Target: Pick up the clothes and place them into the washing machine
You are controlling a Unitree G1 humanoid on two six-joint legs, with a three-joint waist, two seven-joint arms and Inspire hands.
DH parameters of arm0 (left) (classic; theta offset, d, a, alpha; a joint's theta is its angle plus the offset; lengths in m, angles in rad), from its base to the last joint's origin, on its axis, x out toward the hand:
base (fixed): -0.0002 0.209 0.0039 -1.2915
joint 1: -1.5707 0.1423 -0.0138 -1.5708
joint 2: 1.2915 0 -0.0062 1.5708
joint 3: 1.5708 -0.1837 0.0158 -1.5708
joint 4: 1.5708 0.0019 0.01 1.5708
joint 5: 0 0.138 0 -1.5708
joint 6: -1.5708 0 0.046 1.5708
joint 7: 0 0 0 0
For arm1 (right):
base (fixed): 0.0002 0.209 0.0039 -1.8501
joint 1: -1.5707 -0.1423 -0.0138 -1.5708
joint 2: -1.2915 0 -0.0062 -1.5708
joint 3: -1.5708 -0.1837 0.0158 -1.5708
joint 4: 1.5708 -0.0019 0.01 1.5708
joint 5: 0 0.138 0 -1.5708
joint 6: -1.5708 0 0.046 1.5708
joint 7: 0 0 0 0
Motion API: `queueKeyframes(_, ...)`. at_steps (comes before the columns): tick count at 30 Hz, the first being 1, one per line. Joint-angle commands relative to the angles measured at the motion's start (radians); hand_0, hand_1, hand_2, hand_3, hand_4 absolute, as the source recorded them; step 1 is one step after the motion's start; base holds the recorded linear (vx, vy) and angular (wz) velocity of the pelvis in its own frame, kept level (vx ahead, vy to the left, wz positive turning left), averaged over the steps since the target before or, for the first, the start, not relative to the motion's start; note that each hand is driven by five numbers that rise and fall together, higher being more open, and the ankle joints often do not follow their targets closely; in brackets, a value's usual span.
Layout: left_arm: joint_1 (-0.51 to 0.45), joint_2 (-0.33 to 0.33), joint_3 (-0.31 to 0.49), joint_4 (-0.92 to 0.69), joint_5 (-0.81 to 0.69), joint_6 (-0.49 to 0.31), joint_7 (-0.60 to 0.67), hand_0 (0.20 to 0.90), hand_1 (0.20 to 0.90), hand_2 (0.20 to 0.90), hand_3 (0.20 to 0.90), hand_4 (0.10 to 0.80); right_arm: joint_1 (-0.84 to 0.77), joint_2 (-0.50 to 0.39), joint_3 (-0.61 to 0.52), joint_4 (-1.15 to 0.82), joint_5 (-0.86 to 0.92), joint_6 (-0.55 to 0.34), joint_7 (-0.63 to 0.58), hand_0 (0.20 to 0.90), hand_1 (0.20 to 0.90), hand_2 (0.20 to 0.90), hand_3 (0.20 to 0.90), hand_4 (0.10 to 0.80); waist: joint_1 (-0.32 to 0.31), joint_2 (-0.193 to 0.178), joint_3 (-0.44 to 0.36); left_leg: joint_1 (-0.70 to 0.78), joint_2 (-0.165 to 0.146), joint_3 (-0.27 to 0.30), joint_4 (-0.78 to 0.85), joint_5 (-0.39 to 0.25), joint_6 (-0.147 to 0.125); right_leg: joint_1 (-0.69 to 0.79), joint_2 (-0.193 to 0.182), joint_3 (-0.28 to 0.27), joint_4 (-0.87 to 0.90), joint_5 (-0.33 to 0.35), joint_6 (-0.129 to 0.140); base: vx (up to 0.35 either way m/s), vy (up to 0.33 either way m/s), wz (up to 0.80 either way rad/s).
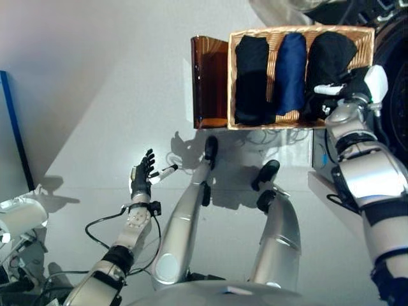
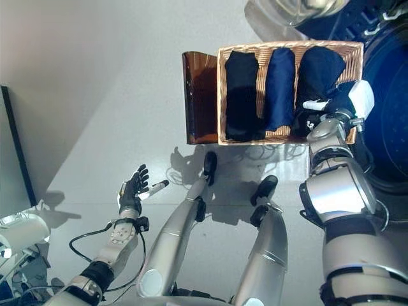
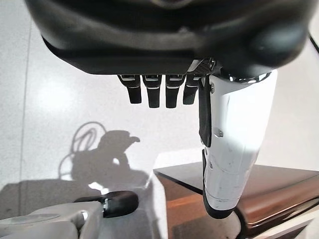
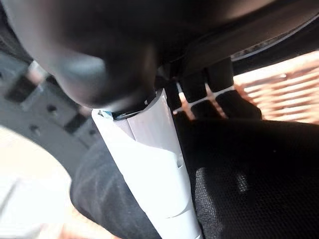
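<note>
Right robot hand [image 1: 336, 89] is seen pressed into the black garment [image 1: 328, 60] in the wicker basket [image 1: 299, 124]; its grip cannot be told. Two more folded clothes [image 1: 290, 70] are left there. Nothing is loaded yet. Left robot hand [image 1: 141, 175] is held spread, empty.

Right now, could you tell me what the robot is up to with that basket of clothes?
The robot is reaching its right hand into the wicker basket, onto the black garment at the basket's right end. The right wrist view shows its thumb and fingers against the dark fabric, but not clearly whether they have closed on it. A second black garment and a navy one lie folded beside it. The left hand hangs open over the floor, holding nothing.
</note>
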Motion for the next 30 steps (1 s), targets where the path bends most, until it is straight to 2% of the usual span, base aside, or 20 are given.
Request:
queueKeyframes(1, 0.033, 0.060, 0.043, 0.027, -0.009, -0.034, 0.029, 0.900, 0.900, 0.900, 0.900, 0.800, -0.029, -0.065, 0.031, -0.049, 0.065, -0.071, -0.080, 0.200, 0.200, 0.200, 0.200, 0.300, -0.006, 0.016, -0.022, 0.028, -0.035, -0.012, 0.055, -0.148, -0.072, 0.119, 0.069, 0.027, -0.222, 0.077, 0.022, 0.040, 0.016, -0.10)
queueKeyframes(4, 0.050, 0.052, 0.040, 0.062, -0.012, -0.030, 0.011, 0.900, 0.900, 0.900, 0.900, 0.800, 0.042, -0.043, -0.110, -0.108, 0.261, -0.143, -0.074, 0.200, 0.200, 0.200, 0.200, 0.300, -0.023, 0.026, -0.047, 0.104, -0.036, -0.005, 0.007, -0.137, -0.073, 0.196, 0.073, 0.037, -0.288, 0.097, 0.032, 0.033, 0.031, -0.14)
queueKeyframes(5, 0.051, 0.054, 0.039, 0.063, -0.013, -0.031, 0.010, 0.900, 0.900, 0.900, 0.900, 0.800, 0.046, -0.044, -0.112, -0.109, 0.263, -0.143, -0.073, 0.200, 0.200, 0.200, 0.200, 0.300, -0.022, 0.026, -0.046, 0.109, -0.036, -0.005, 0.005, -0.136, -0.073, 0.201, 0.074, 0.037, -0.291, 0.098, 0.032, 0.032, 0.039, -0.17)
queueKeyframes(7, 0.060, 0.050, 0.041, 0.068, -0.018, -0.032, 0.001, 0.900, 0.900, 0.900, 0.900, 0.800, 0.088, -0.021, -0.181, -0.151, 0.373, -0.189, -0.063, 0.200, 0.200, 0.200, 0.200, 0.300, -0.031, 0.036, -0.055, 0.140, -0.034, 0.004, -0.014, -0.135, -0.071, 0.228, 0.075, 0.046, -0.314, 0.105, 0.036, 0.026, 0.054, -0.15)
queueKeyframes(8, 0.066, 0.045, 0.043, 0.069, -0.021, -0.032, -0.008, 0.900, 0.900, 0.900, 0.900, 0.800, 0.152, 0.019, -0.259, -0.208, 0.497, -0.237, -0.036, 0.200, 0.200, 0.200, 0.200, 0.300, -0.042, 0.047, -0.059, 0.168, -0.034, 0.013, -0.024, -0.136, -0.070, 0.251, 0.078, 0.057, -0.330, 0.109, 0.039, 0.023, 0.050, -0.17)
queueKeyframes(11, 0.081, 0.042, 0.048, 0.072, -0.024, -0.029, -0.022, 0.900, 0.900, 0.900, 0.900, 0.800, 0.234, 0.088, -0.357, -0.268, 0.688, -0.316, 0.021, 0.200, 0.200, 0.200, 0.200, 0.300, -0.048, 0.062, -0.069, 0.191, -0.036, 0.023, -0.027, -0.142, -0.066, 0.268, 0.078, 0.067, -0.336, 0.109, 0.039, 0.015, 0.033, -0.21)
queueKeyframes(13, 0.089, 0.046, 0.050, 0.068, -0.025, -0.031, -0.025, 0.900, 0.900, 0.900, 0.900, 0.800, 0.272, 0.114, -0.376, -0.302, 0.731, -0.335, 0.036, 0.200, 0.200, 0.200, 0.200, 0.300, -0.050, 0.063, -0.075, 0.199, -0.035, 0.026, -0.029, -0.143, -0.066, 0.272, 0.078, 0.073, -0.337, 0.107, 0.038, 0.011, 0.018, -0.22)
queueKeyframes(14, 0.092, 0.039, 0.047, 0.084, -0.026, -0.037, -0.038, 0.900, 0.900, 0.900, 0.900, 0.800, 0.329, 0.177, -0.443, -0.368, 0.861, -0.394, 0.090, 0.200, 0.200, 0.200, 0.200, 0.300, -0.057, 0.075, -0.081, 0.210, -0.036, 0.032, -0.034, -0.147, -0.065, 0.279, 0.079, 0.078, -0.341, 0.103, 0.038, 0.022, 0.015, -0.15)
queueKeyframes(17, 0.093, 0.011, 0.035, 0.120, -0.037, -0.038, -0.050, 0.900, 0.900, 0.900, 0.900, 0.800, 0.375, 0.246, -0.539, -0.425, 0.989, -0.473, 0.125, 0.200, 0.200, 0.200, 0.200, 0.300, -0.065, 0.095, -0.092, 0.222, -0.039, 0.036, -0.035, -0.152, -0.062, 0.290, 0.077, 0.087, -0.345, 0.098, 0.038, 0.022, 0.021, -0.11)
queueKeyframes(20, 0.109, 0.001, 0.023, 0.096, -0.045, -0.053, -0.066, 0.900, 0.900, 0.900, 0.900, 0.800, 0.397, 0.275, -0.623, -0.470, 1.062, -0.556, 0.128, 0.200, 0.200, 0.200, 0.200, 0.300, -0.063, 0.123, -0.104, 0.225, -0.046, 0.037, -0.038, -0.149, -0.060, 0.290, 0.076, 0.089, -0.347, 0.095, 0.036, -0.030, 0.037, -0.04)
queueKeyframes(21, 0.111, -0.002, 0.017, 0.094, -0.044, -0.054, -0.071, 0.900, 0.900, 0.900, 0.900, 0.800, 0.391, 0.265, -0.652, -0.460, 1.069, -0.575, 0.114, 0.200, 0.200, 0.200, 0.200, 0.300, -0.061, 0.136, -0.103, 0.217, -0.047, 0.048, -0.037, -0.130, -0.054, 0.282, 0.071, 0.077, -0.345, 0.113, 0.030, 0.002, 0.042, -0.09)
queueKeyframes(22, 0.112, -0.003, 0.013, 0.089, -0.046, -0.057, -0.073, 0.900, 0.900, 0.900, 0.900, 0.800, 0.379, 0.257, -0.664, -0.465, 1.074, -0.586, 0.104, 0.200, 0.200, 0.200, 0.200, 0.300, -0.060, 0.143, -0.115, 0.225, -0.051, 0.035, -0.041, -0.148, -0.058, 0.290, 0.073, 0.094, -0.348, 0.092, 0.037, 0.004, 0.044, -0.07)
queueKeyframes(25, 0.121, -0.005, 0.006, 0.085, -0.046, -0.067, -0.074, 0.900, 0.900, 0.900, 0.900, 0.800, 0.363, 0.207, -0.699, -0.507, 1.020, -0.623, 0.041, 0.200, 0.200, 0.200, 0.200, 0.300, -0.057, 0.166, -0.125, 0.227, -0.055, 0.037, -0.050, -0.145, -0.059, 0.289, 0.070, 0.100, -0.350, 0.092, 0.037, 0.004, 0.033, -0.01)
queueKeyframes(26, 0.123, -0.006, 0.000, 0.086, -0.044, -0.067, -0.074, 0.900, 0.900, 0.900, 0.900, 0.800, 0.358, 0.187, -0.708, -0.522, 0.993, -0.632, 0.008, 0.200, 0.200, 0.200, 0.200, 0.300, -0.056, 0.176, -0.122, 0.217, -0.054, 0.049, -0.050, -0.122, -0.055, 0.278, 0.067, 0.087, -0.348, 0.113, 0.032, -0.096, 0.039, 0.01)
queueKeyframes(29, 0.126, -0.007, -0.008, 0.090, -0.036, -0.067, -0.070, 0.900, 0.900, 0.900, 0.900, 0.800, 0.339, 0.136, -0.727, -0.552, 0.943, -0.647, -0.048, 0.200, 0.200, 0.200, 0.200, 0.300, -0.055, 0.187, -0.128, 0.218, -0.056, 0.049, -0.051, -0.122, -0.055, 0.275, 0.067, 0.093, -0.344, 0.112, 0.032, -0.026, 0.027, -0.02)
queueKeyframes(30, 0.133, 0.001, -0.007, 0.099, -0.029, -0.066, -0.071, 0.900, 0.900, 0.900, 0.900, 0.800, 0.315, 0.081, -0.722, -0.547, 0.915, -0.638, -0.067, 0.200, 0.200, 0.200, 0.200, 0.300, -0.055, 0.193, -0.136, 0.222, -0.057, 0.049, -0.052, -0.124, -0.054, 0.275, 0.067, 0.099, -0.341, 0.110, 0.033, 0.014, 0.033, -0.06)
